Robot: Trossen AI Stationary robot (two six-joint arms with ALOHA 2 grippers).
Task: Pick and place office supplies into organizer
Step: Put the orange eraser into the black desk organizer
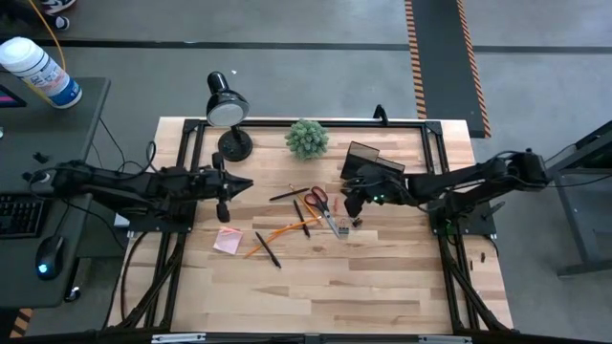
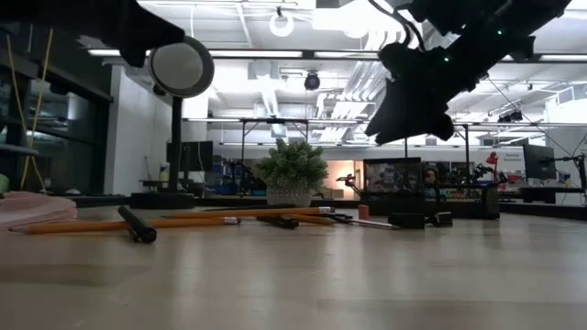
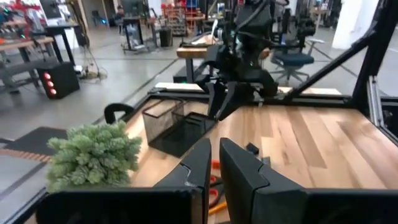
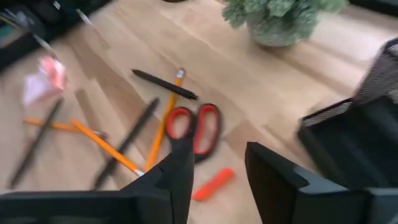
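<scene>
Wood: pale plank surface [image 1: 382, 277] carries every item; both arms reach in from opposite sides.
Right fingers: the right gripper [image 1: 352, 203] hangs above the surface with its fingers [image 4: 177, 171] apart and nothing between them.
Scissors: the red-handled scissors [image 4: 194, 127] lie flat just ahead of the right fingers, handles pointing away from them, a short way off to the side in the high view.
Orange piece: a small orange item [image 4: 212, 184] lies on the wood directly beneath the gap of the right fingers; what it is cannot be told.
Pencils and pens: orange pencils [image 1: 277, 232] and black pens [image 1: 267, 248] lie scattered past the scissors, farther from the right fingers.
Sticky pad: pink sticky-note pad [image 1: 228, 240] sits near the left fingers, just below them on the surface.
Organizer: black mesh organizer [image 1: 371, 163] stands right beside the right fingers, on the far side from the pens.
Left fingers: the left gripper [image 1: 223, 204] hovers over the surface, fingers [image 3: 200, 163] together, holding nothing.
Others: green plant [image 1: 307, 139] and black lamp [image 1: 227, 107] stand beyond both sets of fingers.
</scene>
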